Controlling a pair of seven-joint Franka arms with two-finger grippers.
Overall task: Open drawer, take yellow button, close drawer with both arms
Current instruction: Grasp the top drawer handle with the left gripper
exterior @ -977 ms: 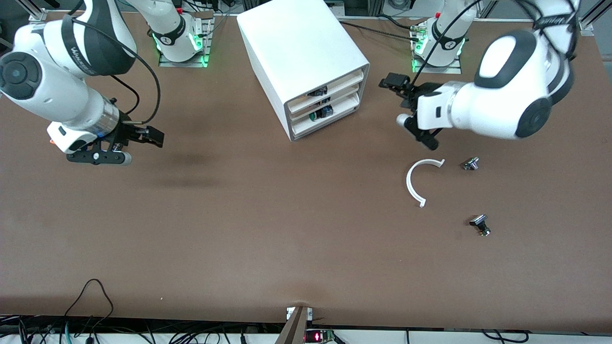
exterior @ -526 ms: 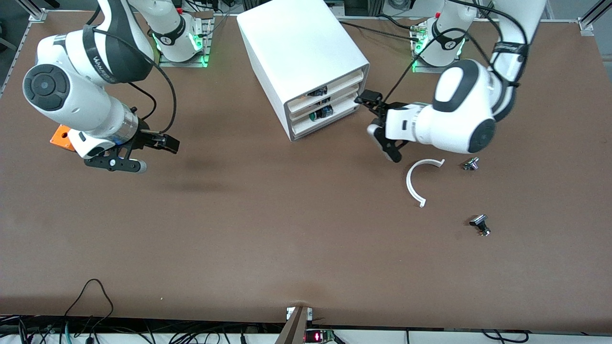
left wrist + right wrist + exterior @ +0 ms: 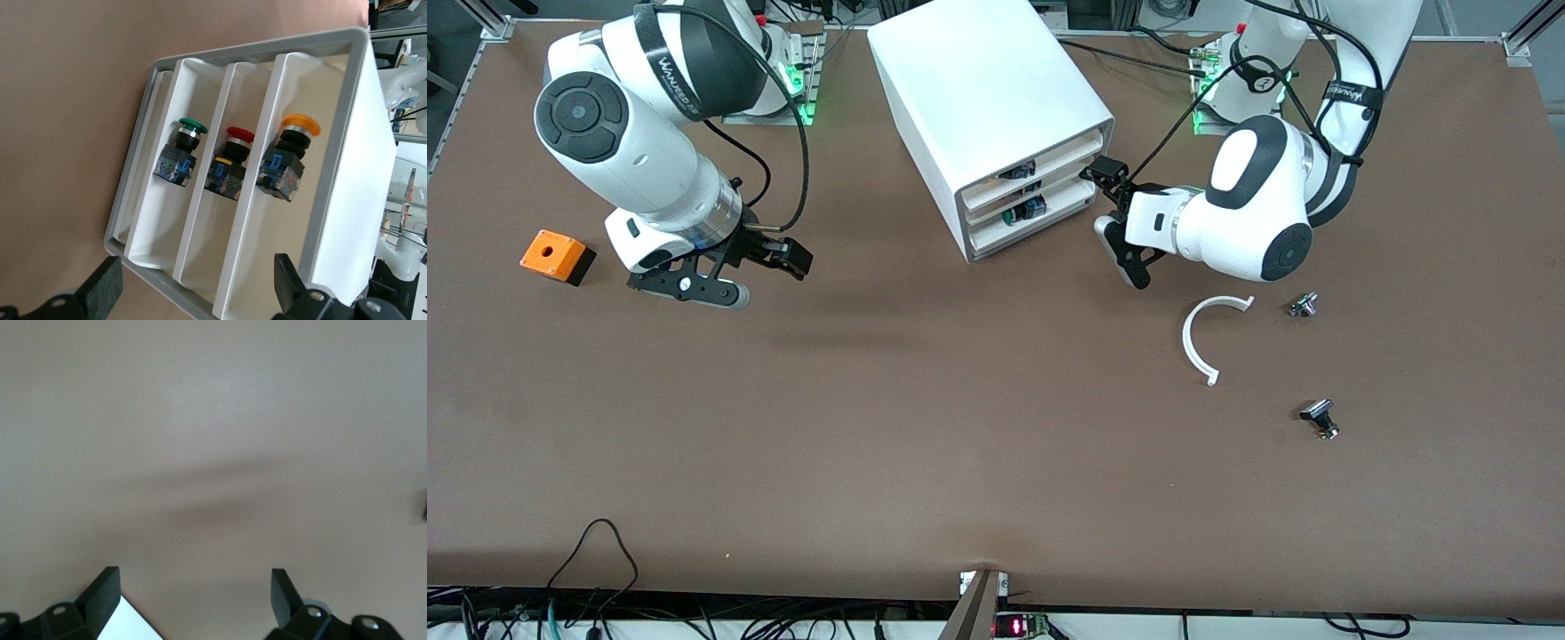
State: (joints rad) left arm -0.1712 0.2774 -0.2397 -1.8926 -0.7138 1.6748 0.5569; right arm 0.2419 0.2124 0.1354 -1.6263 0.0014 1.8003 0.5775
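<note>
The white cabinet (image 3: 987, 98) stands near the robots' bases, all three drawers shut. In the left wrist view the top drawer (image 3: 263, 220) holds the button (image 3: 288, 157), with an orange cap and a black and blue body. In the front view the drawer (image 3: 1049, 153) shows only a dark bit of it. My left gripper (image 3: 1113, 244) hangs open and empty just in front of the drawer fronts, and it also shows in its wrist view (image 3: 193, 293). My right gripper (image 3: 689, 292) is open and empty over bare table between the cabinet and an orange box, as its wrist view (image 3: 193, 593) shows.
The orange box with a hole (image 3: 557, 256) sits toward the right arm's end. A white curved piece (image 3: 1199, 342) and two small metal parts (image 3: 1303, 305) (image 3: 1320, 418) lie toward the left arm's end. The lower drawers hold a red-capped button (image 3: 230, 163) and a green-capped one (image 3: 181, 157).
My left gripper swung in toward the cabinet's front and now faces the drawers. My right arm moved toward the cabinet, uncovering the orange box.
</note>
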